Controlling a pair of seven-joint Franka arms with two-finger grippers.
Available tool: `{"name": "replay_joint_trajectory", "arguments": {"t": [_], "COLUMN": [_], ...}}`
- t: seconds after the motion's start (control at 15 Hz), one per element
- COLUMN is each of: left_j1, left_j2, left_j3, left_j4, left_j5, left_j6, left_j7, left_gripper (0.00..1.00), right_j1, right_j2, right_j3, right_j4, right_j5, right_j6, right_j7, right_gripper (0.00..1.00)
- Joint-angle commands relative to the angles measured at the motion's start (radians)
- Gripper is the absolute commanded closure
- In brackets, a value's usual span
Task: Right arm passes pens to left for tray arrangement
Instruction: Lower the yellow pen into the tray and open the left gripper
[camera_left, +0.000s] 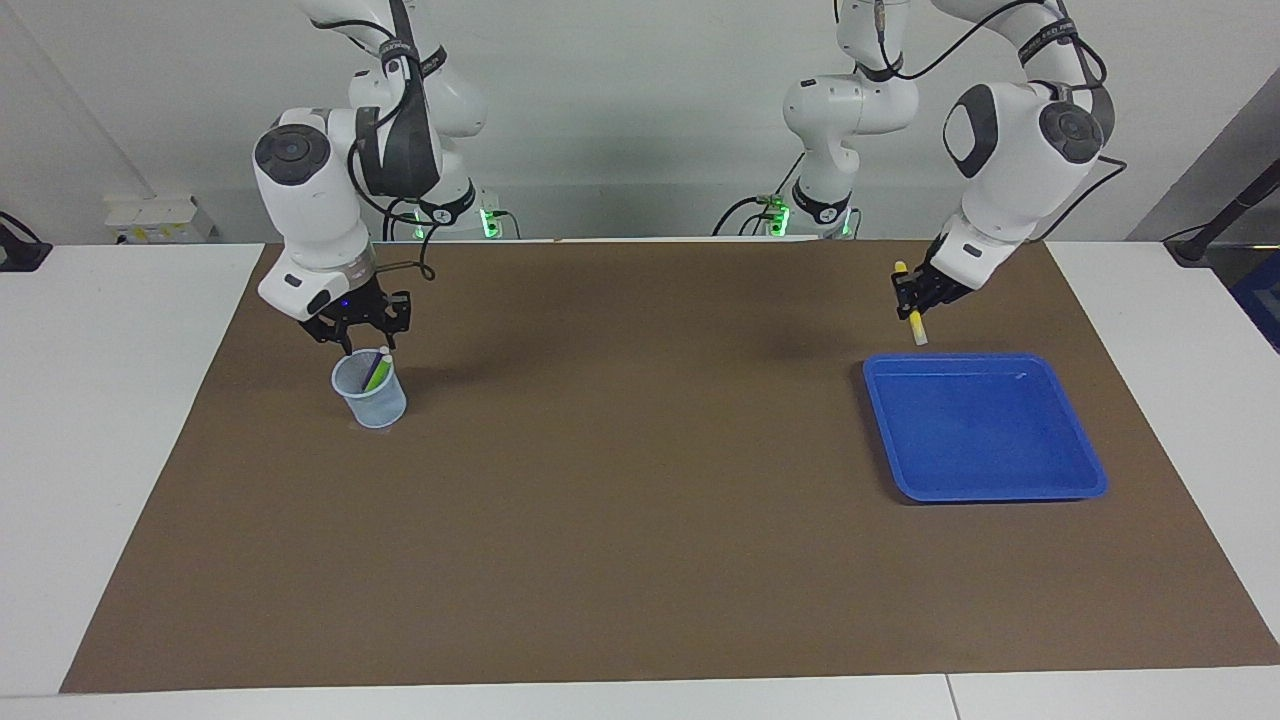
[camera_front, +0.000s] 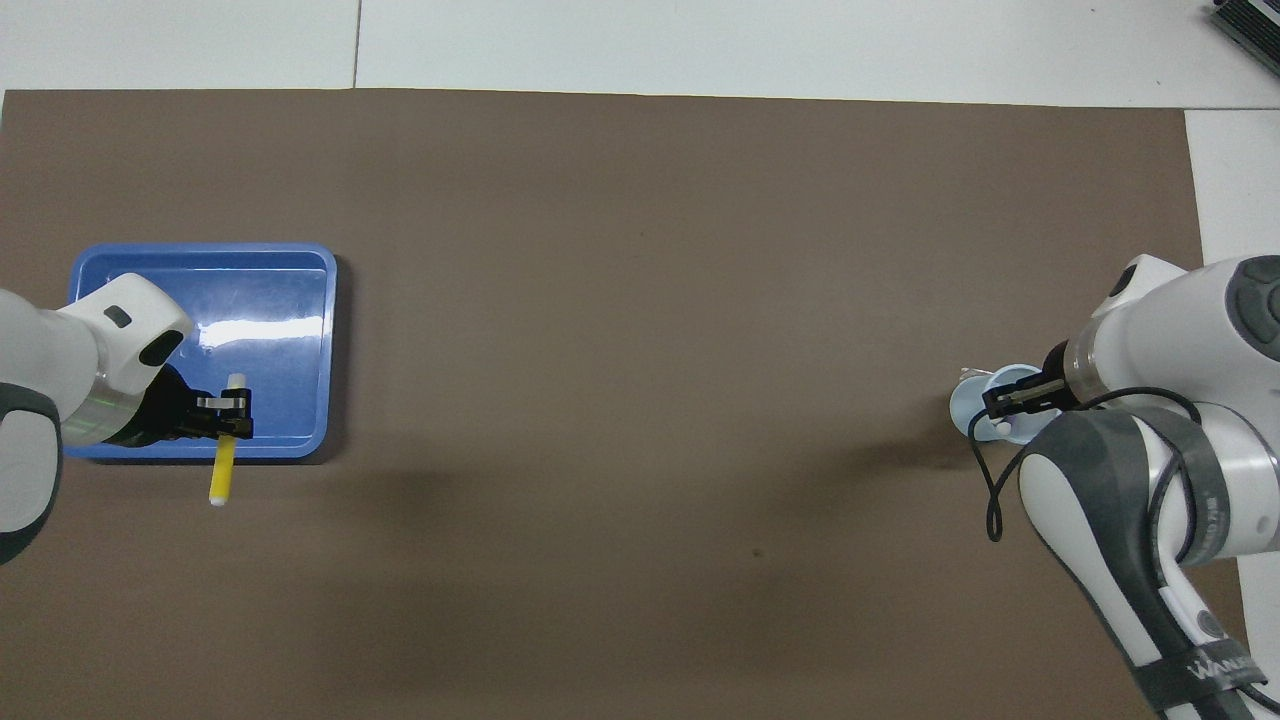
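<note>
yellow pen (camera_left: 911, 312) is clamped in the left gripper (camera_left: 915, 297), up over the tray (camera_left: 985, 485) rim nearest the robots. lower it flat inside, then let go. right gripper (camera_left: 362, 325), fingers apart, hangs over the cup (camera_left: 371, 391) holding two pens.

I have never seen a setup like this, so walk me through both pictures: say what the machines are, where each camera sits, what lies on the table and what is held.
Two white robot arms stand at a table covered by a brown mat. One picture faces them from across the table; the other looks down from above their end. The left gripper holds a yellow pen in the air at the blue tray's edge nearer the robots; the tray holds nothing yet. The right gripper is open just above a translucent cup holding the green pen and purple pen.
</note>
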Motion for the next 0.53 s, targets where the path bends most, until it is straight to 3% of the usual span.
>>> {"name": "replay_joint_trajectory", "arguments": {"t": [0.0, 0.47], "left_j1": [0.012, 0.022], "left_j2": [0.075, 0.216], "left_j3": [-0.008, -0.008], "left_j4": [0.001, 0.005], "left_j5": [0.026, 0.067], "left_j6": [0.094, 0.266], "left_j7": [0.016, 0.014], "left_gripper": [1.00, 1.00], "right_j1": [-0.003, -0.004], "right_j2": [0.031, 0.035], "right_j3": [0.018, 0.018], "right_j4": [-0.011, -0.070], "right_j5": [-0.023, -0.030], "right_j6": [0.042, 0.087], "right_j7": [0.050, -0.042], "right_gripper": [0.40, 0.42]}}
